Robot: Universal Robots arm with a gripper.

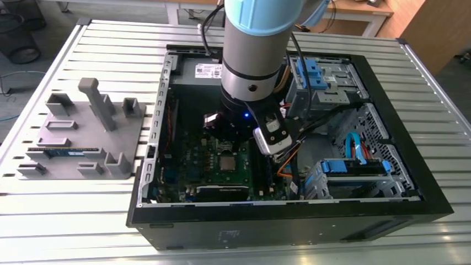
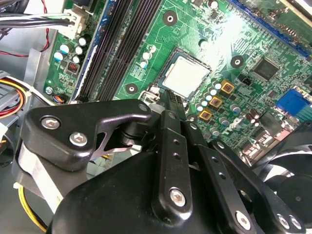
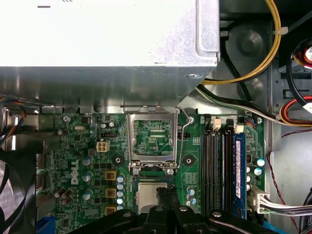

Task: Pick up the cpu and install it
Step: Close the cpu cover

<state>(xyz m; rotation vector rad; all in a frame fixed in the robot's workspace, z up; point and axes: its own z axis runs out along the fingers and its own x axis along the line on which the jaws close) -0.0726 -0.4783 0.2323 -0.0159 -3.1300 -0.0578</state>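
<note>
Tips together on nothing, the black gripper (image 2: 168,97) hung at the near edge of the small flat square silver-grey cpu (image 2: 186,74), which lay just beyond it, flat in its socket on the green motherboard (image 2: 243,36). Being square, the chip had no long axis; its shiny top faced up, next to the hinged silver socket frame (image 3: 151,136), which stood open in the first wrist view.

Open black PC case (image 1: 309,221) lies on slatted metal table (image 1: 66,221). Green motherboard (image 3: 73,146) inside; silver socket frame (image 3: 130,139) flipped open. Blue memory stick (image 3: 239,165) seated in one slot. Grey fixture (image 1: 81,138) beside case, possibly holding a second stick.
</note>
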